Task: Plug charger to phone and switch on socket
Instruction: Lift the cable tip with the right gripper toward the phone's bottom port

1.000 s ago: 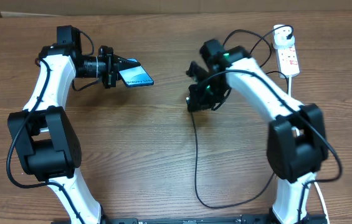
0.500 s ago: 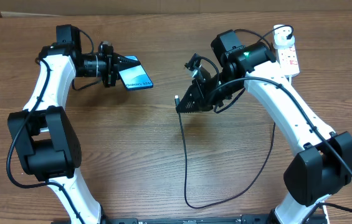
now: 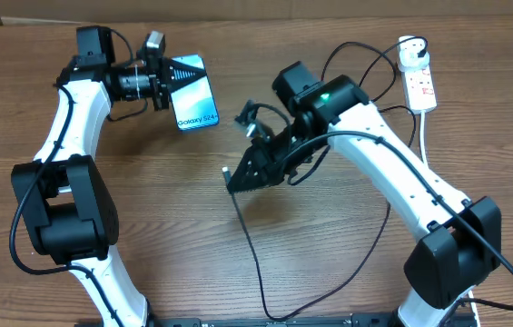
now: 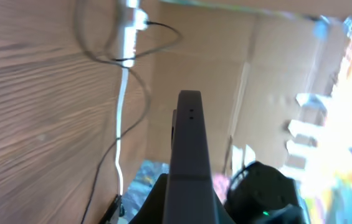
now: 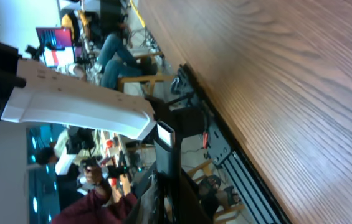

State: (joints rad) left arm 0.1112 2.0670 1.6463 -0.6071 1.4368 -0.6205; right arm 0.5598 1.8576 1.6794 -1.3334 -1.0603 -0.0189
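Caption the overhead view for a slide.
Left gripper holds the phone; right gripper holds the charger tip nearby; socket lies far right.

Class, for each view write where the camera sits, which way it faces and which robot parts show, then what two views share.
Overhead: above the table, facing down; both arms show, phone in the left fingers, charger in the right fingers.
Left wrist: faces along its fingers, past the edge-on phone, toward the socket.
Right wrist: faces past the table's edge into the room; its fingers and charger tip show.
Shared: overhead and left wrist show the socket.
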